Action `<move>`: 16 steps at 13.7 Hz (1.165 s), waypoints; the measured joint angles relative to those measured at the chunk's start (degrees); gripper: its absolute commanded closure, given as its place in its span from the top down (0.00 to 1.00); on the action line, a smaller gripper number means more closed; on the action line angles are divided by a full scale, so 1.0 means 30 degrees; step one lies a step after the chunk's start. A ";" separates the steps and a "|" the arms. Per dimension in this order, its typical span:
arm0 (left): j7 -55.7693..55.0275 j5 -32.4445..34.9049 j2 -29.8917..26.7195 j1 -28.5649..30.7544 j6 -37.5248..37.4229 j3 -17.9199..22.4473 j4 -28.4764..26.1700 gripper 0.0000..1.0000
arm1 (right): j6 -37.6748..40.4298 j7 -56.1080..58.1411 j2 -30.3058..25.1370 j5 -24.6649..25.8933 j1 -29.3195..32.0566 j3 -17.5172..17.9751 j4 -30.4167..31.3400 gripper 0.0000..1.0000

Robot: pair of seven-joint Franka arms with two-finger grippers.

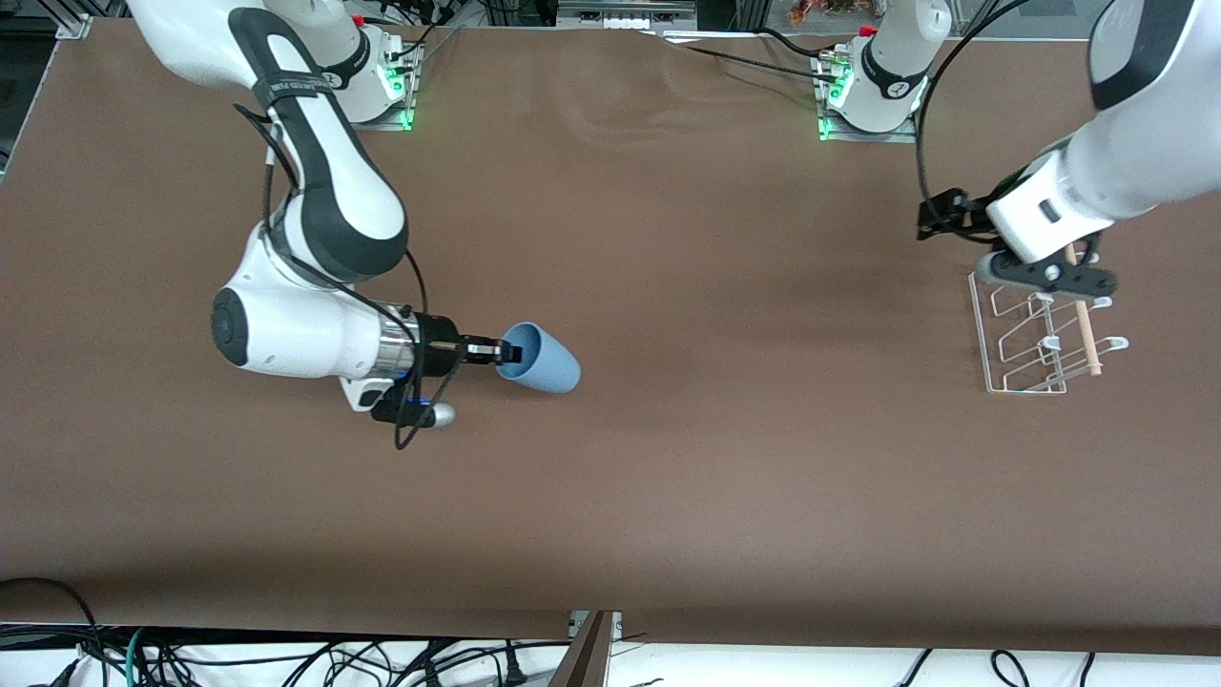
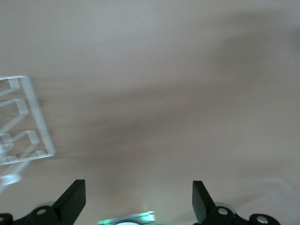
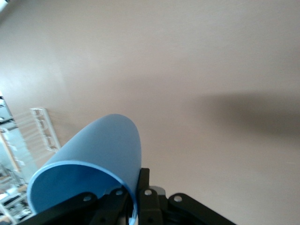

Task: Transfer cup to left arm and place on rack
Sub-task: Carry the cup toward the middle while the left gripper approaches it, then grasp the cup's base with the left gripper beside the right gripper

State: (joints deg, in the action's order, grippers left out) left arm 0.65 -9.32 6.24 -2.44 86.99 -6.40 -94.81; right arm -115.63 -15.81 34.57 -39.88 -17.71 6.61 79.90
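The brown table (image 1: 668,458) carries everything, and my two bases stand along its edge farthest from the front camera. My right arm (image 1: 315,324) reaches out over the table's right-arm end, and my left arm (image 1: 1135,143) is moving over the left-arm end. The clear wire rack (image 1: 1025,343) stands near the left-arm edge of the table, its white-tipped pegs upright and a light wooden dowel (image 1: 1086,334) running along it. My left gripper (image 1: 1054,277) is over bare table beside the rack, its two black fingers (image 2: 74,199) spread wide with nothing between them; through its wrist view I see the rack's frame off to one side. My right gripper (image 1: 498,352) is clenched on the rim of the light-blue cup (image 1: 544,361), one finger inside the mouth and one outside. The cup is held on its side above the table, its closed end pointing toward the left-arm end, well apart from the rack
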 measured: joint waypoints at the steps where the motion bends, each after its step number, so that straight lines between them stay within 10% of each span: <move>1: 0.0633 -0.0783 0.0421 -0.0004 0.0406 -0.0012 0.0017 1.00 | -0.0753 -0.0432 0.0205 -0.0652 -0.0443 0.0016 -0.0142 0.00; 16: 2.0808 -0.9717 0.4103 -0.1517 0.8906 -0.0233 0.0718 1.00 | -0.4696 -0.5920 0.0703 -0.3381 -0.4271 0.0825 -0.0954 0.00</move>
State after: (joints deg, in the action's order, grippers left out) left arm 63.07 -38.47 18.55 -6.99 113.71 -7.09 -92.66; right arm -129.72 -33.56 36.68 -50.02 -30.52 9.09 77.04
